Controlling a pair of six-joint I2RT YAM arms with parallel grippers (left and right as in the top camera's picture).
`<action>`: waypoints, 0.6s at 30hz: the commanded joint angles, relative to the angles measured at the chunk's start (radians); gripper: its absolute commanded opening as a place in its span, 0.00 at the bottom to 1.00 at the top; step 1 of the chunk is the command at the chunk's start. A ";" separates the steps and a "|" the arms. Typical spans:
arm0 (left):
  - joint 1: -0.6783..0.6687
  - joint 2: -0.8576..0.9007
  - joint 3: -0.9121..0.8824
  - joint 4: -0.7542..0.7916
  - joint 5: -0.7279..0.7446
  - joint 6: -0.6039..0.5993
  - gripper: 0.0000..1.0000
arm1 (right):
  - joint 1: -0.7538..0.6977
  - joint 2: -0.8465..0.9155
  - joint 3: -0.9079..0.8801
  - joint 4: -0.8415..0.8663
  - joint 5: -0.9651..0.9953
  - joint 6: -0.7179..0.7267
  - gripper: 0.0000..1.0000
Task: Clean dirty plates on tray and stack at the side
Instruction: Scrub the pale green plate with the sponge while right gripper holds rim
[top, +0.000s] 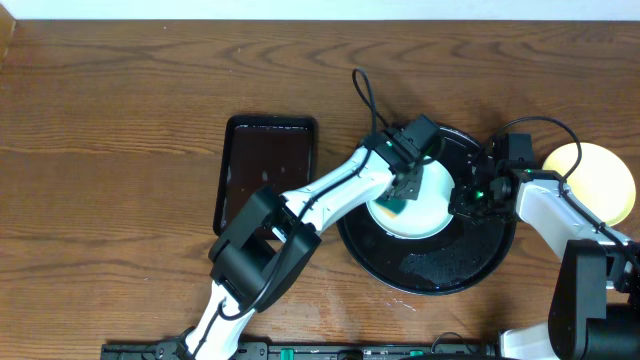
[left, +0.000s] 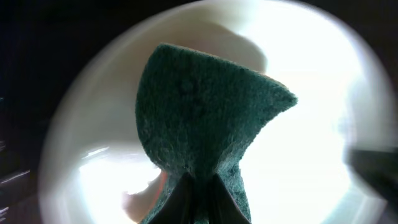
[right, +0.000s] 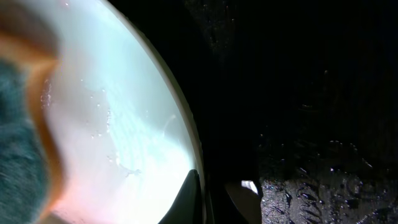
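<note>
A pale mint-white plate (top: 425, 200) lies in the black tray (top: 440, 270). My left gripper (top: 404, 186) is over the plate's left part, shut on a green sponge (left: 199, 112) that presses on the plate (left: 311, 124). The sponge's orange underside shows at the lower left. My right gripper (top: 463, 198) is shut on the plate's right rim (right: 186, 134), one finger (right: 189, 199) on top of the plate and the other (right: 245, 202) outside it. A pale yellow plate (top: 592, 182) sits on the table to the right of the tray.
A dark brown rectangular tray (top: 268, 165) lies to the left of the black tray. The black tray's floor (right: 323, 186) is wet with droplets. The left arm reaches from the front edge across the brown tray's corner.
</note>
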 joint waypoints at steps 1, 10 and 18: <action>-0.013 0.024 -0.001 0.080 0.346 0.076 0.07 | 0.011 -0.012 0.001 0.001 0.013 0.004 0.01; -0.037 0.024 -0.014 0.094 0.314 0.131 0.07 | 0.011 -0.012 0.001 0.000 0.013 0.003 0.01; -0.035 0.024 -0.035 -0.005 -0.118 0.087 0.07 | 0.011 -0.012 0.001 0.000 0.013 0.003 0.01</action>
